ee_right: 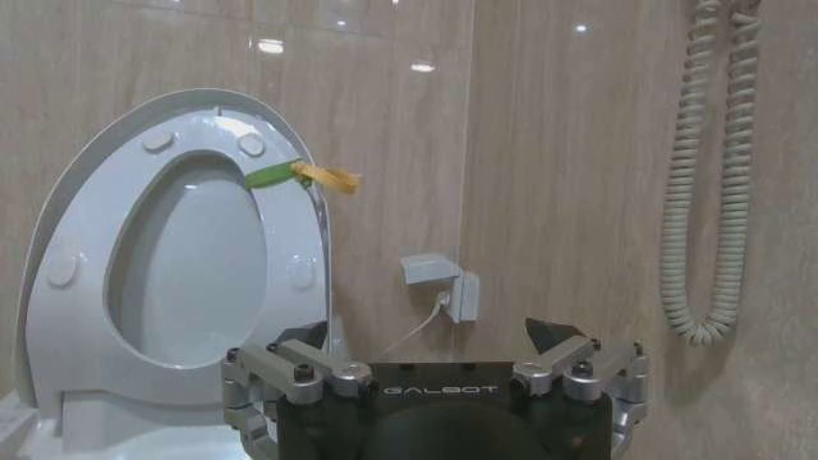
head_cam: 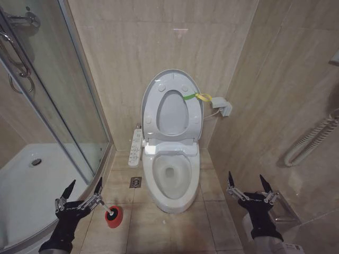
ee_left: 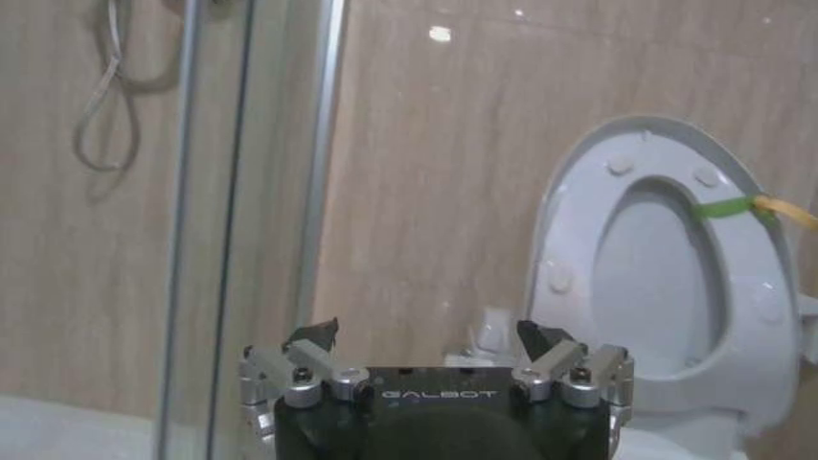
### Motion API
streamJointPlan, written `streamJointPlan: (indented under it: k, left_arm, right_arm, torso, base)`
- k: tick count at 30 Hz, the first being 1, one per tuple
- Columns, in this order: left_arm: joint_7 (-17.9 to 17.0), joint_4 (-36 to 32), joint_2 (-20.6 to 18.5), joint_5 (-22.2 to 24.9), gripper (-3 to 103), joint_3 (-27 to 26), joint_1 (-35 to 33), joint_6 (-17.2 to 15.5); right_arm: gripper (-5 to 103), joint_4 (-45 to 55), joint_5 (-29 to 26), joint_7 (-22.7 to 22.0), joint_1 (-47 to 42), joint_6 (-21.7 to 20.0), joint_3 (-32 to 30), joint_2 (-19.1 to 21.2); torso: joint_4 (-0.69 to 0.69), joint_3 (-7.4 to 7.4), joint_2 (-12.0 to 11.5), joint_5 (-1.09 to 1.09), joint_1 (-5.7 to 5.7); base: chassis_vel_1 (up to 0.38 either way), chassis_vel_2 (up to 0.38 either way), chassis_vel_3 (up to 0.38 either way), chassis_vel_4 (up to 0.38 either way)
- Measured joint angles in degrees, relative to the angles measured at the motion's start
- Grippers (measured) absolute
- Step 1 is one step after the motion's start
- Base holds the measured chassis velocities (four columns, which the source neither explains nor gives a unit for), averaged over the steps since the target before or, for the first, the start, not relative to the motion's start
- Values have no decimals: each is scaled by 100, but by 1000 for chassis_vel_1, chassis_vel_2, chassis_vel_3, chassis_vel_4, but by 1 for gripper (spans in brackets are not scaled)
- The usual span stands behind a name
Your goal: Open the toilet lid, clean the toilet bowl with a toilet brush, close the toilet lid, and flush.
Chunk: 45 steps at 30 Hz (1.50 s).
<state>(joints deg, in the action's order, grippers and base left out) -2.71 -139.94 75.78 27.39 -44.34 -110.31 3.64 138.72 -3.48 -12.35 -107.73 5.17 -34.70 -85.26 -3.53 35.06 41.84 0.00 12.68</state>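
Observation:
The toilet lid [head_cam: 149,93] stands raised against the back wall with the ring seat folded up against it. A yellow-green strap [head_cam: 196,97] hangs at the right edge. Below them the white toilet bowl [head_cam: 154,182] lies uncovered. The toilet brush [head_cam: 104,206] sits in its red holder cup [head_cam: 113,216] on the floor left of the bowl, its thin white handle leaning toward my left gripper [head_cam: 85,185]. That gripper is open, just left of and above the cup. My right gripper [head_cam: 246,180] is open over the floor right of the bowl. The left wrist view shows the left gripper [ee_left: 426,335] and the lid [ee_left: 562,172]; the right wrist view shows the right gripper [ee_right: 428,335] and the lid [ee_right: 71,177].
A glass shower enclosure [head_cam: 63,106] and its white tray [head_cam: 32,180] fill the left side. A long button panel [head_cam: 135,148] and a floor drain [head_cam: 135,182] lie left of the toilet. A wall box [head_cam: 225,107] and a coiled hose [head_cam: 312,138] are on the right.

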Motion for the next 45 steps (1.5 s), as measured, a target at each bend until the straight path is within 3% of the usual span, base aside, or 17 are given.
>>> streamJointPlan:
  k: [8,14,27,41,45]
  left_arm:
    - [12,25,315,70,94,-339,192,21]
    - [96,237,476,-30,94,-151,348,20]
    - [399,1043,271,-11,94,635,884,-205]
    - [376,1441,100,-207,92,921,1098,-95]
    - [382,1488,4,-274,92,797,1091,1]
  right_arm:
    - [100,0,0,0,0,0,0,0]
    - [100,0,0,0,0,0,0,0]
    - [100,0,0,0,0,0,0,0]
    - [100,0,0,0,0,0,0,0]
    - [100,0,0,0,0,0,0,0]
  torso:
    - [0,0,0,0,0]
    - [1,0,0,1,0]
    - [0,0,0,0,0]
    - [0,0,0,0,0]
    - [0,0,0,-1,0]
  base:
    - [0,0,0,0]
    - [0,0,0,0]
    - [0,0,0,0]
    - [0,0,0,0]
    - [0,0,0,0]
